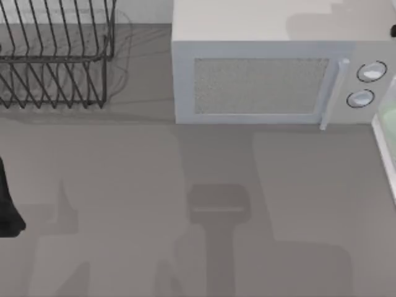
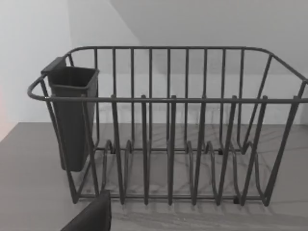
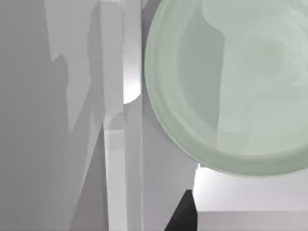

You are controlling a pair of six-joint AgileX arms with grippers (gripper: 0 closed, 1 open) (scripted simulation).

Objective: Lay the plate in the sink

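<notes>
The plate (image 3: pixel 231 82) appears in the right wrist view as a broad pale green disc sitting past the sink (image 3: pixel 113 159) rim's white strip; from above, a sliver of the plate's green shows at the desk's far right edge, beside the microwave (image 1: pixel 266 80), inside the white rim. It looks to be over or in the basin, though I cannot tell whether it rests on the bottom. A dark finger tip (image 3: pixel 185 214) of the right gripper shows near the plate's rim, and I cannot tell whether the gripper is spread or pinching the plate. To finish well, I judge the plate should go down flat and clear of the rim before letting go, then the arm should lift straight off. The left arm (image 1: pixel 9 204) sits parked at the desk's left edge, its camera facing the wire dish rack (image 2: pixel 168 125); its gripper state I cannot tell
</notes>
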